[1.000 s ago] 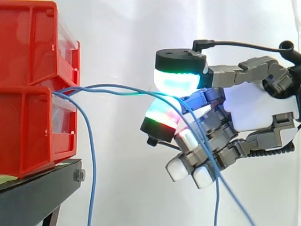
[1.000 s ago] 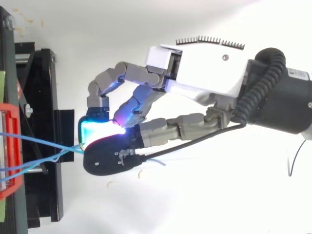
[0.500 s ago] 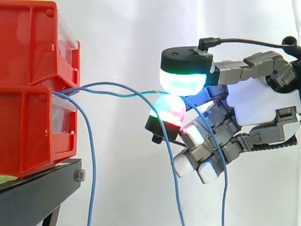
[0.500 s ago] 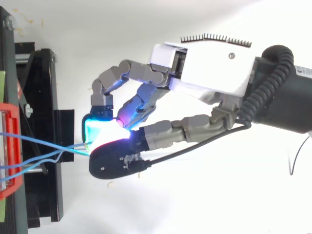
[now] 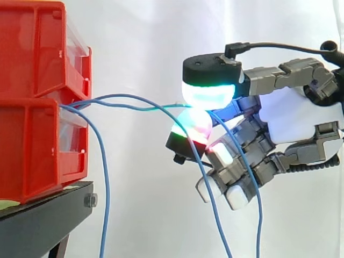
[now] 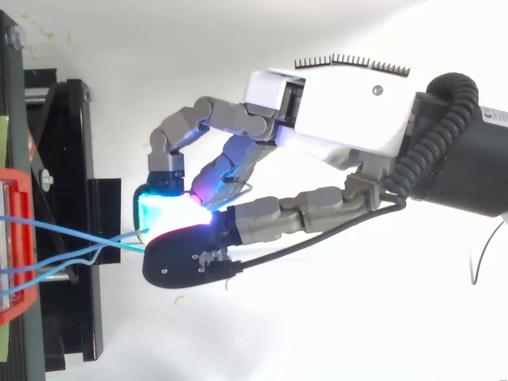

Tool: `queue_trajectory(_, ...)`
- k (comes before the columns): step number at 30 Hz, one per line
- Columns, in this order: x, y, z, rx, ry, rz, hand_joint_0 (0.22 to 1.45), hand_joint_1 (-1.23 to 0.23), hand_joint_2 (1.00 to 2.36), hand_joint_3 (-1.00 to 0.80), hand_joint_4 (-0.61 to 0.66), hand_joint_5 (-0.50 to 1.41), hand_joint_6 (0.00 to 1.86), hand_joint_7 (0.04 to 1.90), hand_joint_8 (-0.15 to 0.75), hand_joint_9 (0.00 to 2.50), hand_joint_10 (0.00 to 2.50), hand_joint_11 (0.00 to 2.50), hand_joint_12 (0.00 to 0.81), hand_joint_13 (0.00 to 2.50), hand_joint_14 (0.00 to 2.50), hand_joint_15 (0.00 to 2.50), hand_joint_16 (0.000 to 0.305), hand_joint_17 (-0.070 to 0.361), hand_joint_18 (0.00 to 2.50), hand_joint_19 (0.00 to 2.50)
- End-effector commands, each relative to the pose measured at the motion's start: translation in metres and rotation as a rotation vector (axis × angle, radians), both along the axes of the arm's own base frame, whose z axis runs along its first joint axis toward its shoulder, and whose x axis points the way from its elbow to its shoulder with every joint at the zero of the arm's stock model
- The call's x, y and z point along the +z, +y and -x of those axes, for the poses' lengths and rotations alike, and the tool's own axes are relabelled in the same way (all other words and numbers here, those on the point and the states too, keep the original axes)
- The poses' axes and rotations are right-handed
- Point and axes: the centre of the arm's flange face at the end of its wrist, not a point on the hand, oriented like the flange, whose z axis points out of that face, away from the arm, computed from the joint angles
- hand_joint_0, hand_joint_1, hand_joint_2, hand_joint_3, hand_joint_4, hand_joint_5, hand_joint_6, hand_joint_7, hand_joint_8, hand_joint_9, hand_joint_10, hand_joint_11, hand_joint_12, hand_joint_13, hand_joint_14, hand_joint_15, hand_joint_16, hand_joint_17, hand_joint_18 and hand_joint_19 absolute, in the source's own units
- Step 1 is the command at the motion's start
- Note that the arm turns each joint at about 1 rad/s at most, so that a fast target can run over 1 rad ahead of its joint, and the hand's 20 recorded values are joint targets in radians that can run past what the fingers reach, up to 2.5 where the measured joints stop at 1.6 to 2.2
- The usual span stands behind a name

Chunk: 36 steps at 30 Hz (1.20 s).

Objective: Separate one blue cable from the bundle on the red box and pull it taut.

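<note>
Several thin blue cables (image 5: 124, 100) run out of the stacked red bins (image 5: 37, 102) at the left, where the upper bin meets the lower one. One blue cable (image 5: 158, 107) stretches nearly level to my hand (image 5: 301, 121) and is pinched between the cyan-glowing thumb pad (image 5: 207, 92) and a green and red fingertip (image 5: 193, 128). Past the pinch, one strand hangs down in front of the curled fingers; another hangs loose in front of the lower fingertip. Another blue cable (image 5: 103, 177) droops beside the bins. From above, the hand (image 6: 341, 119) sits right of the stand, with cables (image 6: 71, 238) fanning from the red bin (image 6: 17, 238).
The bins rest on a black stand (image 5: 43, 220) at the lower left, seen from above as a black frame (image 6: 67, 159). A white curtain hangs behind. Open space lies between the bins and the hand.
The hand moved slightly right and up a second ago, then held still. The strands hanging below the pinch have swung to a new position.
</note>
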Motion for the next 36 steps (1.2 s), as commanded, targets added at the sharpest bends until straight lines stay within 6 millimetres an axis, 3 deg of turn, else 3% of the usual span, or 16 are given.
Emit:
queue_trajectory(1, 0.0, 0.0, 0.0, -0.001, 0.0, 0.0, 0.61, -0.78, 1.01, 0.01, 0.02, -0.14, 0.92, 1.1, 0.399, 1.01, 0.01, 0.74, 0.449, 0.84, 0.01, 0.41, 0.058, 0.131, 0.91, 0.39)
queue_trajectory(11, -0.001, -0.002, 0.001, 0.0, 0.006, -0.004, 0.62, -0.8, 1.01, 0.01, -0.04, -0.15, 0.92, 1.14, 0.376, 0.98, 0.01, 0.74, 0.428, 0.82, 0.01, 0.41, 0.055, 0.124, 0.86, 0.41)
queue_trajectory(23, 0.028, -0.009, 0.029, -0.02, 0.119, 0.043, 0.61, -0.79, 1.01, 0.04, -0.05, -0.14, 0.92, 1.13, 0.387, 0.99, 0.01, 0.72, 0.458, 0.76, 0.01, 0.36, 0.059, 0.132, 0.79, 0.32)
queue_trajectory(30, 0.032, -0.012, 0.038, -0.036, 0.155, 0.044, 0.61, -0.78, 1.0, 0.05, -0.04, -0.13, 0.92, 1.14, 0.396, 0.95, 0.01, 0.63, 0.471, 0.71, 0.01, 0.28, 0.061, 0.137, 0.74, 0.25)
queue_trajectory(36, 0.032, -0.01, 0.036, -0.055, 0.133, 0.016, 0.6, -0.78, 1.03, 0.03, -0.02, -0.13, 0.92, 1.13, 0.41, 1.05, 0.01, 0.75, 0.467, 0.74, 0.01, 0.29, 0.061, 0.136, 0.74, 0.25)
